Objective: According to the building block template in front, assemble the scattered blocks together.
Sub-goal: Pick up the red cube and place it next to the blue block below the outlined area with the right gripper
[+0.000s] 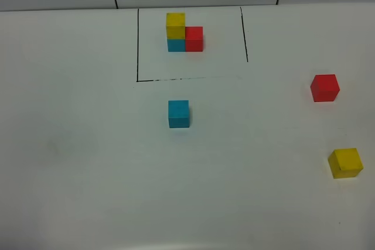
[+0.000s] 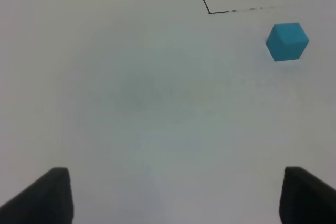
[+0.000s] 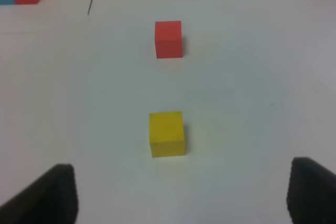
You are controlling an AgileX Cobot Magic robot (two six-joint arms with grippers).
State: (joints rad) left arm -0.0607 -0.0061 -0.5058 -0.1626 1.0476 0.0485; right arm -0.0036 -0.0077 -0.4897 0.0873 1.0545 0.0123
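Unassembled: blue cube (image 1: 179, 113) loose near template (image 1: 183, 32), likely base; red cube (image 1: 324, 88), yellow cube (image 1: 345, 163) well apart on bench (image 1: 88, 144); left hand (image 2: 178, 198), right hand (image 3: 184, 198) wide, empty, ready for pick.

Table top (image 1: 88, 174): white, smooth and matt, marked with thin, flat black lines (image 1: 137, 45). Blue cube (image 1: 179, 113), red cube (image 1: 324, 88), yellow cube (image 1: 345, 163) and three-cube template (image 1: 184, 33): smooth matt faces in solid colour are shown; wood or plastic cannot be told. Left gripper (image 2: 170, 198) and right gripper (image 3: 181, 198): fingers (image 2: 42, 198) are finished in matt black.
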